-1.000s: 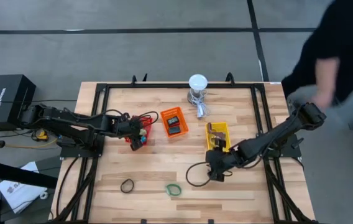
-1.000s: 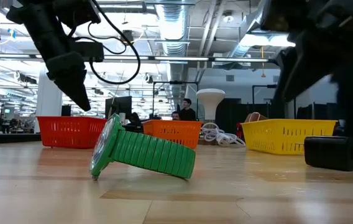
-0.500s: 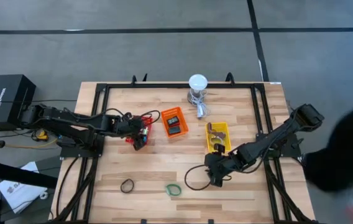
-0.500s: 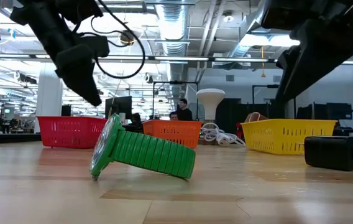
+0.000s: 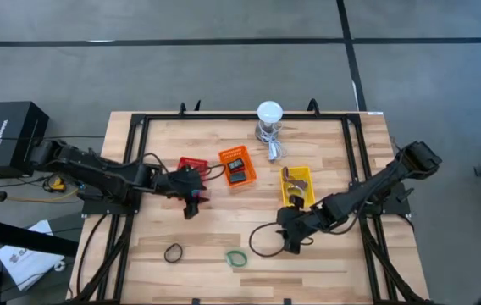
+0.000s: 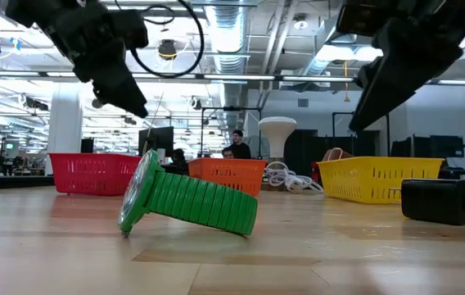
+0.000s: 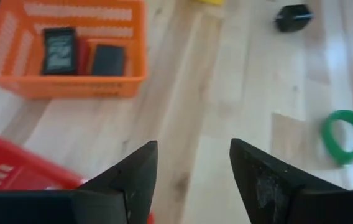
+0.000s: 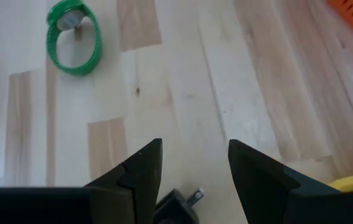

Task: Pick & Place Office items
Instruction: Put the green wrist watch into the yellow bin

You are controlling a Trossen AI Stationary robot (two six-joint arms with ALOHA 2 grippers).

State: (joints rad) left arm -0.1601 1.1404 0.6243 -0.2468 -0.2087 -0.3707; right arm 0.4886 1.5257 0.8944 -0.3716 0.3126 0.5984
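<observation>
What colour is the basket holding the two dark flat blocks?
Orange basket; the left wrist view shows it best, with both dark blocks inside.

no readable text anywhere, only an illegible white logo on the black box (image 5: 13,127)

Illumination: even, overhead ceiling lights (image 6: 231,37). Shadows soft. Wrist views blurred; table (image 5: 223,229) free of glare.

On the desk (image 5: 325,135), the left tool (image 5: 191,206) hovers near the red basket (image 5: 191,163); a green band (image 5: 237,257) lies nearer.
</observation>
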